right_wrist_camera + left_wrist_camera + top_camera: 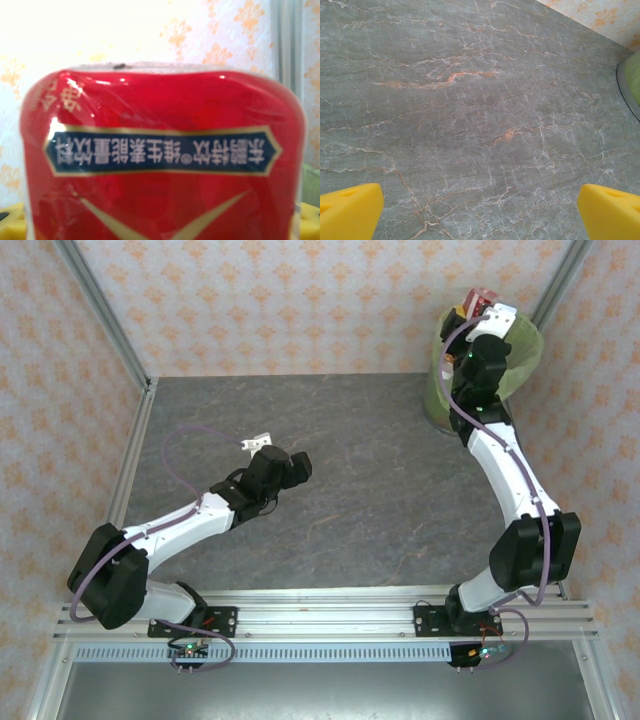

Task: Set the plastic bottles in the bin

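A grey, veined stone table point(350, 460) spreads between walls point(300, 300) papered in an orange pattern, with metal frame posts point(100, 310) at the back corners. The bin point(525, 355), lined in light green, stands in the far right corner; its rim also edges into the left wrist view. The right arm point(510, 470) stretches over it, and its wrist covers much of the bin's mouth from above. The right gripper point(468, 315) is clamped on a red-labelled bottle point(160, 150), held above the bin's far rim near the back wall. The left gripper point(480, 212) hangs over the table's left middle, well apart from the bin, with its yellow fingers point(350, 210) spread wide and nothing between them.
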Tool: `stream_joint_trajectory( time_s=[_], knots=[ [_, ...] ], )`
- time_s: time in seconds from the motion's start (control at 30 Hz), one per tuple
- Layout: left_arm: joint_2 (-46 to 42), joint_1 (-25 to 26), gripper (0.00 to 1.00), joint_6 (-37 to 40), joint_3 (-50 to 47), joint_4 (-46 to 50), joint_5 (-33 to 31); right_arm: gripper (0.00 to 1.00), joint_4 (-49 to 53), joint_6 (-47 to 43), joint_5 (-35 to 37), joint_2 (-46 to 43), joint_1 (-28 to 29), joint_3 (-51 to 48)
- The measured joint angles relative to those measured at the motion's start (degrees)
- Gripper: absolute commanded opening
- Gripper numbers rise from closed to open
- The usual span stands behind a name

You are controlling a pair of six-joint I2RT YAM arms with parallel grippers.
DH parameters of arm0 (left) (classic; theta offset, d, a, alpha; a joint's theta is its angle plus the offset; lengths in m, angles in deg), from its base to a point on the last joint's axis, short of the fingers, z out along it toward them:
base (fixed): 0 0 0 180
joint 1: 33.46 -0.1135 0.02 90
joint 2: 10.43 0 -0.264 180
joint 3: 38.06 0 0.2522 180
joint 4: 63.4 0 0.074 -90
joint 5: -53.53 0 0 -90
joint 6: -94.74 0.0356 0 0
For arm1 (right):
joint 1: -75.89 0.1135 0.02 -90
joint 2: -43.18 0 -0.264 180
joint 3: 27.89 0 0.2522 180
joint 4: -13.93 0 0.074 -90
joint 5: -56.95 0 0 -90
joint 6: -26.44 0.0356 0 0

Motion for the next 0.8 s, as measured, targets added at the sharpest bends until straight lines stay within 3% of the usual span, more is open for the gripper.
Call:
stream_joint_trajectory(
  time_s=[0.13,0.37,0.8],
  knots=[
    [0.0,0.0,1.00,0.0,0.0,0.0,0.0,0.57,-2.3,-1.8,1.4,3.5,-2.1,3.0],
    [-1.1,0.0,1.00,0.0,0.0,0.0,-0.1,0.58,-4.1,-13.4,5.7,11.7,-3.0,9.6],
    [-2.1,0.0,1.00,0.0,-0.3,0.2,-0.3,0.60,-10.1,-27.8,11.6,17.7,-3.0,10.1]
  ],
)
